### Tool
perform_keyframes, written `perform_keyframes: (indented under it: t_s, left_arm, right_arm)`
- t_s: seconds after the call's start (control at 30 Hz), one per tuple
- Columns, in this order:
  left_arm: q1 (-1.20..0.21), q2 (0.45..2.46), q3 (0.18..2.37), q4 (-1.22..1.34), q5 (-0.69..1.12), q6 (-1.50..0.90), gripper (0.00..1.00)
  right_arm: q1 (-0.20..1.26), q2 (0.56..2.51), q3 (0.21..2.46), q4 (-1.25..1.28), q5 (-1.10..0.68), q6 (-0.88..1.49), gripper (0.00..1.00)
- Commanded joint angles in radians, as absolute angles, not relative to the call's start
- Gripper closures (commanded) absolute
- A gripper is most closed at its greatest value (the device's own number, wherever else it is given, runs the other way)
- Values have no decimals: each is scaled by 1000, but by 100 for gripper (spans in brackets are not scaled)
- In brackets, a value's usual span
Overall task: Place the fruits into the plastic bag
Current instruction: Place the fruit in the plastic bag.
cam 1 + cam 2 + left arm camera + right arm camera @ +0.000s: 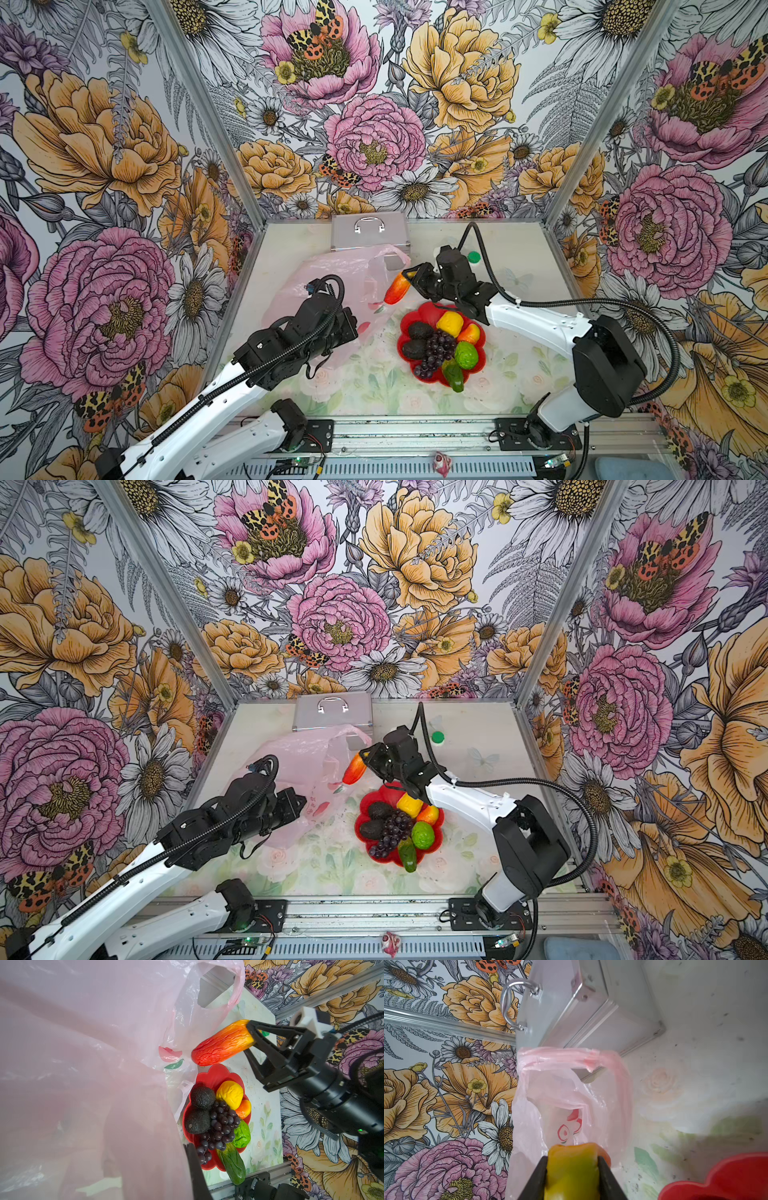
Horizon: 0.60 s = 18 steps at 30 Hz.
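Plainly, no brand name or readable wording shows anywhere; the only print on the plastic bag (328, 274) is a red fruit motif with a green leaf (173, 1059), and any small red marks beside it are too small to read. The translucent pale-pink bag lies crumpled at the middle left of the floral table mat (374, 386), in front of a silver metal case (370, 232), with one loop handle arching up at its far side. The left arm stretches forward from the near-left base, and the left gripper (351, 328) sits at the bag's near edge with its jaws pressed together on the film, which drapes across the left wrist view. The right arm rises from the near-right base, bends at the elbow and reaches over the far rim of the red flower-shaped plate (426, 311). The right gripper (409, 276) points toward the bag's mouth, clamped on the yellow end of a red-orange mango (398, 289), which tilts downward in the air, its red tip just beside the bag's edge. On the plate rest a yellow lemon (450, 323), a small orange mango (469, 332), two dark avocados (420, 330), a grape bunch (436, 351), a lime (466, 355) and a long green fruit (453, 374).
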<state>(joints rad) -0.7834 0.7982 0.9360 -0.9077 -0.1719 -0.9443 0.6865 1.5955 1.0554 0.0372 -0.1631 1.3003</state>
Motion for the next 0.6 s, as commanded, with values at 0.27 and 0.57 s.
perform_keyframes:
  t_s: [0.27, 0.57]
  left_arm:
    - [-791, 780, 933, -848, -170, -923, 100]
    - [-766, 749, 914, -803, -176, -916, 100]
  right_arm:
    - [786, 1783, 1182, 250, -187, 1529, 73]
    - [889, 1931, 1286, 281, -246, 1658, 70]
